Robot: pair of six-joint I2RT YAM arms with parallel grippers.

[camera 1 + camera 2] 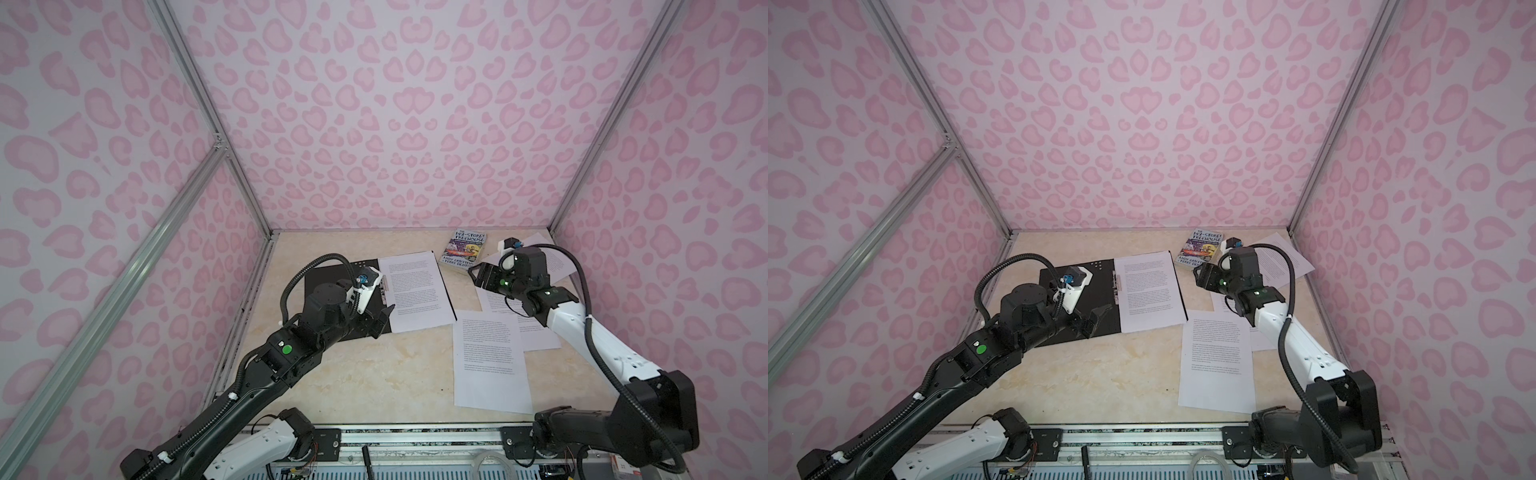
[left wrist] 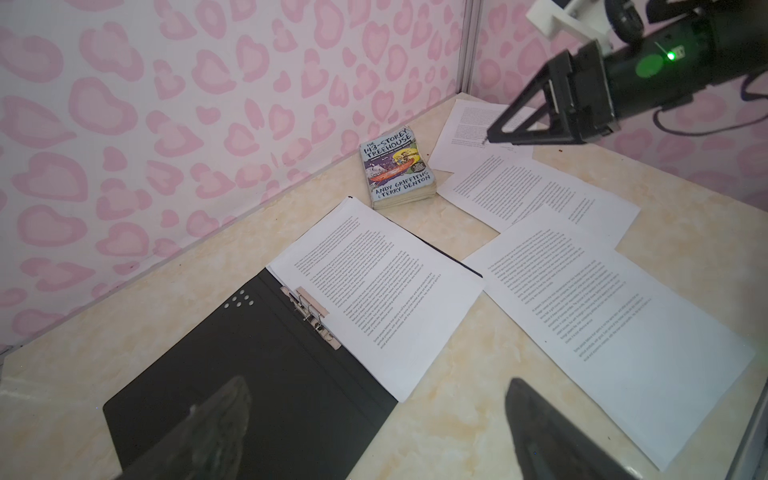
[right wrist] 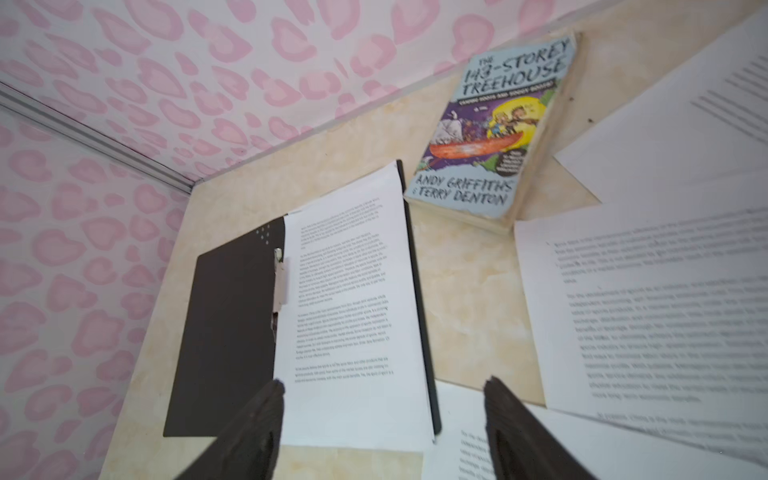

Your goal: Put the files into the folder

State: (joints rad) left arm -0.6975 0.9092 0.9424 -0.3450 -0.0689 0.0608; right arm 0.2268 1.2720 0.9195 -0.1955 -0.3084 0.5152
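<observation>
1. The folder (image 1: 322,276) is lying open and flat on the left-centre of the table (image 1: 374,374), showing its black inside, with a metal clip (image 2: 309,316) running along the spine.
2. 1 printed sheet (image 1: 415,291) is resting on the folder's right half, its inner edge just beside the clip.
3. The left gripper (image 1: 382,320) is hanging over the folder's near edge with its jaws spread wide and pinching nothing.
4. In the left wrist view, 1 of its fingers (image 2: 224,415) is lying over the black cover and the other is over bare table, so the near corner of the filed sheet is sitting between them.
5. The right gripper (image 1: 478,276) is sitting off to the folder's right, apart from it, just beside the paperback book (image 1: 465,251).
6. Its jaws are standing apart with nothing between them; in its wrist view, the right gripper (image 3: 384,382) is framing the near corner of the filed sheet.
7. 3 loose sheets are lying on the right of the table, outside the folder: 1 nearest the front (image 1: 490,361), 1 partly under the right arm (image 1: 540,336), and 1 by the far corner (image 1: 557,262).
8. The front sheet is overlapping the 1 under the arm.
</observation>
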